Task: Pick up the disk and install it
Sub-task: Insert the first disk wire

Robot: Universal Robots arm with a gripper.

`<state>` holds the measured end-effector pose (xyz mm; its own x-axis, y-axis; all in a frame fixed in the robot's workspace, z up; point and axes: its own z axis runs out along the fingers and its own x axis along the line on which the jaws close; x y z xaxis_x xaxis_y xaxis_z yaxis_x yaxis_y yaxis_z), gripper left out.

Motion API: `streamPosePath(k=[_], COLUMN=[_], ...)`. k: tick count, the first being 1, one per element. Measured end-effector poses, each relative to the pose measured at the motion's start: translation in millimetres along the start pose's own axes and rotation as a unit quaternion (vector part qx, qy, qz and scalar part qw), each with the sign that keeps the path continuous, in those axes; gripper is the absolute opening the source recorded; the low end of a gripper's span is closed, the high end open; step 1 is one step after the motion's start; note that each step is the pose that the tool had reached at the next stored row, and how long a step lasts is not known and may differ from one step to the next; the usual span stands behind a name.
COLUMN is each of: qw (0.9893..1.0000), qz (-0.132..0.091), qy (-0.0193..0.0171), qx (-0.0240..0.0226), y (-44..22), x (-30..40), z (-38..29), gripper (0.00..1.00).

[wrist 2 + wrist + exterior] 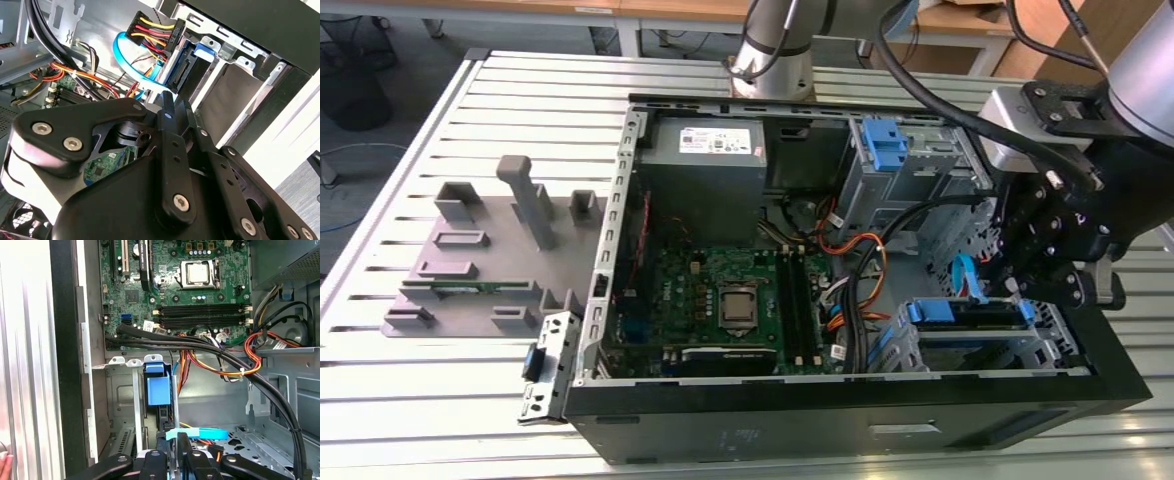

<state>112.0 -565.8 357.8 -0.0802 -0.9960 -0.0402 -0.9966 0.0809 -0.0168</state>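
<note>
- Disk (967, 312) in its blue carrier sits in the drive cage (1061, 340) at the open computer case's (854, 420) front corner.
- Gripper (1047, 265) hangs just above it; whether its jaws are open or closed cannot be told.
- Motherboard (175, 285) lies beyond.

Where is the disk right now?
The disk sits in the metal drive cage at the exterior view's lower right corner of the open computer case, just below the robot's hand.

Disk (966, 312) carrier blue plastic; computer case (854, 425) matt black; table (400, 420) ribbed metal.
</note>
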Motion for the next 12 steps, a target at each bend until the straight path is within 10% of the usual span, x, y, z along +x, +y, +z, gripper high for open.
streamPosePath(k=[12], qw=[1.0000], qz=[0.000], qy=[0.0001], qx=[0.0000], y=[-6.8], x=[-0.5], z=[-0.1], gripper=[0.23])
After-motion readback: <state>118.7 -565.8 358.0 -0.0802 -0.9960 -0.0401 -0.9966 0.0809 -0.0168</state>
